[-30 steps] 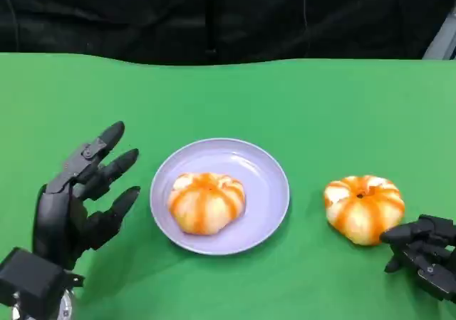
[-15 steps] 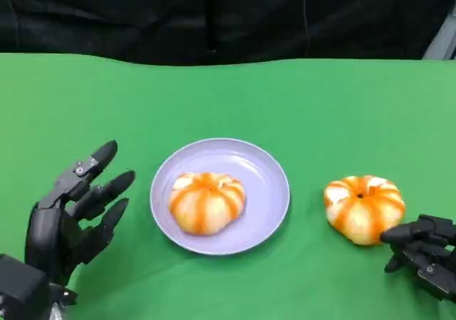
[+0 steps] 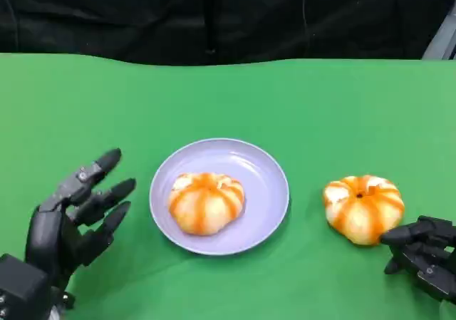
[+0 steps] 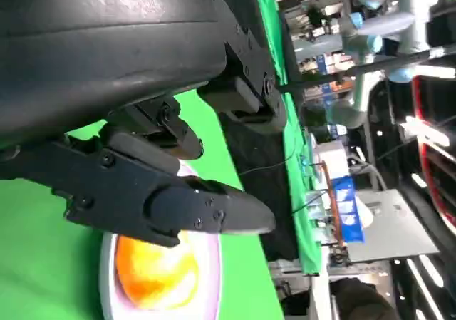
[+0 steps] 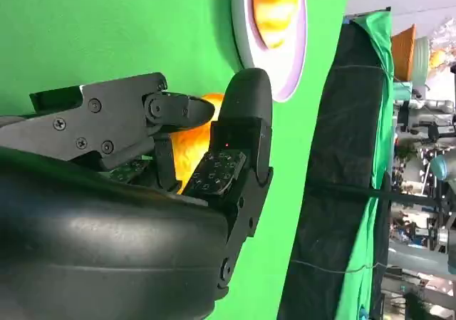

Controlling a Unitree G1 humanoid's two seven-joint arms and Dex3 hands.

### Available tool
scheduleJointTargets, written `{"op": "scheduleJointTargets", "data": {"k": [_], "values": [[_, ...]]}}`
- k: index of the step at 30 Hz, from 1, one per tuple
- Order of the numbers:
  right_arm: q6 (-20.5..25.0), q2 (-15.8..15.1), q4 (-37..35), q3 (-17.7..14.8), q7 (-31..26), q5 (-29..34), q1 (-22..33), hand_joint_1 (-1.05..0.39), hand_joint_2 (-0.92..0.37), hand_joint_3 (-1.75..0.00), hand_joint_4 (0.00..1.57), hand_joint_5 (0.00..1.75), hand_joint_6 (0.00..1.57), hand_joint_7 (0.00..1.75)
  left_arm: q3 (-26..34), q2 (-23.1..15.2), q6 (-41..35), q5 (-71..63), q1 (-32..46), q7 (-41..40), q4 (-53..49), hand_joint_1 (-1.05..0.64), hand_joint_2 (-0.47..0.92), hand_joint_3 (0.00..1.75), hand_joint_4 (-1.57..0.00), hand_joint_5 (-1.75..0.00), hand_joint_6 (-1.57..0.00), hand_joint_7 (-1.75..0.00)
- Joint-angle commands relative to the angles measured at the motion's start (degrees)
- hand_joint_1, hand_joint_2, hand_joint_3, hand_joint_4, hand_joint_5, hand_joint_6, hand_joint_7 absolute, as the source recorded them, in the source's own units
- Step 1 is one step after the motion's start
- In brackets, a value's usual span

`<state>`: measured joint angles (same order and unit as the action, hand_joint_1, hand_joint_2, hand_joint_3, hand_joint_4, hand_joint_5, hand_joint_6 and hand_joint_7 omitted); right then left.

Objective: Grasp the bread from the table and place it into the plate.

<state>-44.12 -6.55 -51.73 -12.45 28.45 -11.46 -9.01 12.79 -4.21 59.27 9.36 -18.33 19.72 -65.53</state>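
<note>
One bread [image 3: 206,202] already in the plate [image 3: 265,179]. Second bread [image 3: 363,208] on the table, right of it. Right hand [image 3: 424,254] just beside, fingers apart, ready to grab. Left hand [image 3: 71,219] spread, holding nothing.

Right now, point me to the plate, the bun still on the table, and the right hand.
plate [image 3: 267,181], head view, bare right inner rim.
bun on the table [image 3: 363,207], head view, middle of its top.
right hand [image 3: 425,252], head view, middle of the hand.
</note>
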Motion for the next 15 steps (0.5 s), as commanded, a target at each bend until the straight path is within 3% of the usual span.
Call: {"op": "scheduleJointTargets", "data": {"k": [1,3,10,11,12,14,15], "values": [[-0.1,-0.9,0.3,-0.4,0.0,-0.7,0.2,-0.03,-0.92,-0.36,0.77,1.36,0.98,0.63,-1.3,-3.5,-1.2,-1.3,0.7,4.4,-1.2,0.06,0.76,0.68,-1.25,-0.28,-1.32,-0.09],[-0.2,-0.9,0.3,-0.4,0.0,-0.7,0.2,-0.04,-0.92,-0.36,0.77,1.37,0.98,0.63,-1.3,-3.8,-1.3,-1.2,0.7,5.3,-1.3,0.06,0.70,0.78,-1.26,-0.32,-1.36,-0.07],[-0.3,-0.9,0.3,-0.4,0.0,-0.7,0.1,-0.04,-0.92,-0.36,0.77,1.37,0.98,0.63,-1.9,-4.4,-1.5,-1.9,0.6,6.7,-1.3,0.06,0.68,0.84,-1.25,-0.35,-1.38,-0.05],[-0.3,-1.0,0.3,-0.4,0.1,-0.7,0.1,-0.02,-0.92,-0.37,0.77,1.37,0.98,0.64,-2.5,-4.9,-1.7,-2.5,0.6,7.3,-1.3,0.09,0.60,0.97,-1.18,-0.73,-1.43,-0.16],[-0.4,-1.1,0.3,-0.4,0.1,-0.6,0.1,-0.02,-0.92,-0.37,0.77,1.37,0.98,0.64,-2.9,-5.3,-1.8,-2.9,0.6,7.7,-1.2,0.11,0.57,1.03,-1.10,-0.96,-1.39,-0.30],[-0.5,-1.1,0.3,-0.4,0.0,-0.5,0.1,-0.02,-0.92,-0.37,0.77,1.37,0.98,0.64,-3.0,-5.4,-2.5,-2.9,0.6,8.1,-1.1,0.12,0.53,1.10,-1.01,-1.24,-1.19,-0.77],[-0.5,-1.1,0.4,-0.4,0.0,-0.5,0.2,-0.03,-0.92,-0.37,0.77,1.37,0.98,0.64,-3.0,-5.4,-2.7,-2.8,0.6,8.2,-1.1,0.12,0.53,1.12,-0.99,-1.30,-1.13,-0.90]]}}
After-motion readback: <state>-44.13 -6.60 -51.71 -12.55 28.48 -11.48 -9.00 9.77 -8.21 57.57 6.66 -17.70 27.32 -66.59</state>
